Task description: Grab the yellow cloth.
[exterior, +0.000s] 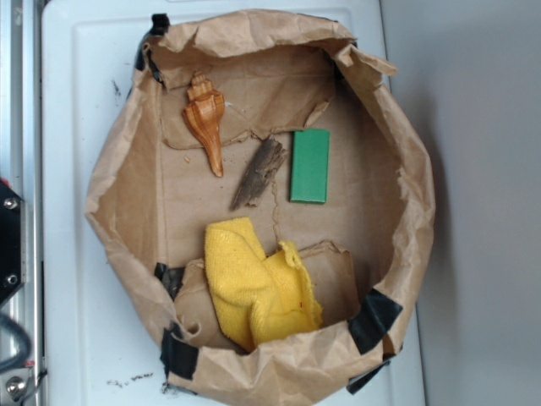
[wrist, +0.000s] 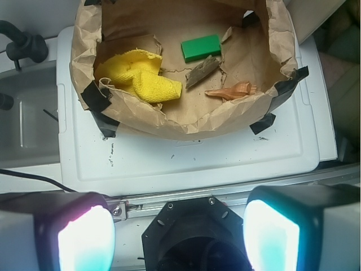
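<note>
The yellow cloth (exterior: 258, 288) lies crumpled in uneven folds on the floor of a brown paper-lined box (exterior: 118, 194), near its front wall. In the wrist view the yellow cloth (wrist: 141, 76) sits at the box's left side, far ahead of my gripper (wrist: 179, 237). The gripper hangs high above the metal rail outside the box, its two glowing fingertips (wrist: 84, 240) spread wide with nothing between them. The exterior view does not show the gripper.
Also in the box are a green block (exterior: 310, 166), an orange shell (exterior: 205, 121) and a piece of bark (exterior: 259, 173). Black tape (exterior: 372, 320) holds the crumpled paper walls. The box stands on a white tabletop (wrist: 186, 158); a black mount (wrist: 189, 226) is below the gripper.
</note>
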`<state>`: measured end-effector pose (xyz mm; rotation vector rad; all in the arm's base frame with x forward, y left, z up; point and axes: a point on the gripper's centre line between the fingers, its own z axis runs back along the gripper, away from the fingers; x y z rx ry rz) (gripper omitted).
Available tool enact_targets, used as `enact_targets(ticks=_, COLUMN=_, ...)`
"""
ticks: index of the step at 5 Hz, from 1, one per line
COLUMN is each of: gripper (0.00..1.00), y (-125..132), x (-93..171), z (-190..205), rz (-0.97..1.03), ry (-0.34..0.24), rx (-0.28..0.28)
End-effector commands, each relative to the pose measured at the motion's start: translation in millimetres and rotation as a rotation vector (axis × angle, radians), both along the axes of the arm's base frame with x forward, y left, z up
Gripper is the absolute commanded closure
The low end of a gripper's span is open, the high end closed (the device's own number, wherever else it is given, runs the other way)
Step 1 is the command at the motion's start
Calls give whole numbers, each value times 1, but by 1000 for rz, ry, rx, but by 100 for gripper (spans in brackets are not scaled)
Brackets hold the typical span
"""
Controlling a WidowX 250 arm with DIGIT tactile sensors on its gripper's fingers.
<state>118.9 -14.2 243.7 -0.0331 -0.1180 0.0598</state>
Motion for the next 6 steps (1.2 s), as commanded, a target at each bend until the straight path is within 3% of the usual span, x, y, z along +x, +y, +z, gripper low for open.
enact_targets(ticks=1, gripper=0, y=0, x=0, z=0, rz=0, ry=0, rx=0)
enact_targets(ticks=3, gripper=0, y=20, x=87, z=17, rz=62, ry=0, rx=-127)
enact_targets(ticks=4, gripper=0, y=22, x=126, z=8, rz=-20, ry=-64, rx=-102)
enact_targets(ticks=5, gripper=0, y=5, x=150, z=-25, rz=-217, ry=-63, rx=-76)
enact_targets(ticks=6, gripper=0, y=5, x=150, z=-25, rz=-217, ry=-63, rx=-76)
